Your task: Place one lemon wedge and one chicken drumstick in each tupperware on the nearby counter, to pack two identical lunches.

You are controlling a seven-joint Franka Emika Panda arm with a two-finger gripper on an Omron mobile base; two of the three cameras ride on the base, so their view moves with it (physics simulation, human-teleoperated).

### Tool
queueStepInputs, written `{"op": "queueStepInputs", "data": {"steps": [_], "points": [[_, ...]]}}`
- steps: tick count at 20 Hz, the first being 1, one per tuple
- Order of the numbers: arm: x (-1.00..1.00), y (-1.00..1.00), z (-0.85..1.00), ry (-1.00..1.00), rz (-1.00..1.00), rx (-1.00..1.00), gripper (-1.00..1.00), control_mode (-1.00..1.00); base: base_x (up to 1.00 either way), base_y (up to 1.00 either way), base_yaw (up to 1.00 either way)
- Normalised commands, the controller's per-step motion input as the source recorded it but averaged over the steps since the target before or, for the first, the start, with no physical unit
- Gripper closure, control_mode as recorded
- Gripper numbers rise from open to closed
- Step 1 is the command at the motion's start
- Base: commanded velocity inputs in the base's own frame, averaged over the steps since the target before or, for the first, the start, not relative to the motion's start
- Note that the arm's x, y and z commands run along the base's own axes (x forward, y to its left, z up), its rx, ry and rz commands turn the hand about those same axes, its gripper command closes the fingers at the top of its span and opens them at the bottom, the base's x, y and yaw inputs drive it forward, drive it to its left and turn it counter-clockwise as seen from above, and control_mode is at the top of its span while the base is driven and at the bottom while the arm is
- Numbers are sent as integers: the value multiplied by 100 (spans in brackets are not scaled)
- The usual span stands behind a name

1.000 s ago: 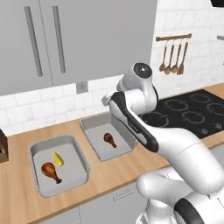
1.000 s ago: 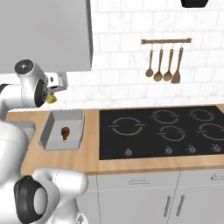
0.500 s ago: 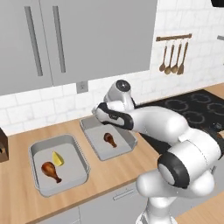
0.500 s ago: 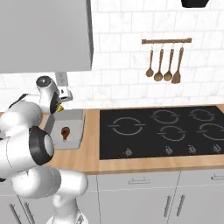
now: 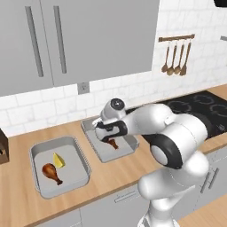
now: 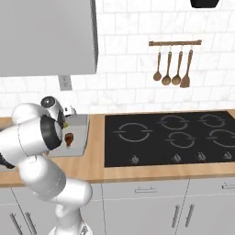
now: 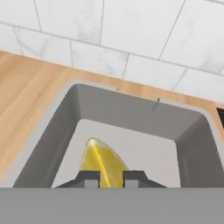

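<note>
Below your pincer [image 7: 111,178], shut on the lemon wedge [image 7: 101,162], the tupperware [image 7: 127,111] floor lies directly ahead.

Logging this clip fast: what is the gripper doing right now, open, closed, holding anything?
Gripper: closed on a lemon wedge, held over the tupperware that has a chicken drumstick in it.
</note>
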Motion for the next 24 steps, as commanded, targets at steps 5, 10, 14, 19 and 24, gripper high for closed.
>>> {"op": "queueStepInputs", "data": {"steps": [5, 10, 14, 19, 24], "points": [[52, 8, -43, 0, 0, 0, -100, -100, 0, 0, 0], [11, 0, -8, 0, 0, 0, -100, -100, 0, 0, 0], [-4, 3, 62, 2, -9, 0, -100, -100, 0, 0, 0], [-77, -3, 100, 1, -8, 0, -100, -100, 0, 0, 0], [-100, -58, 95, -23, -7, 8, -100, -100, 0, 0, 0]]}}
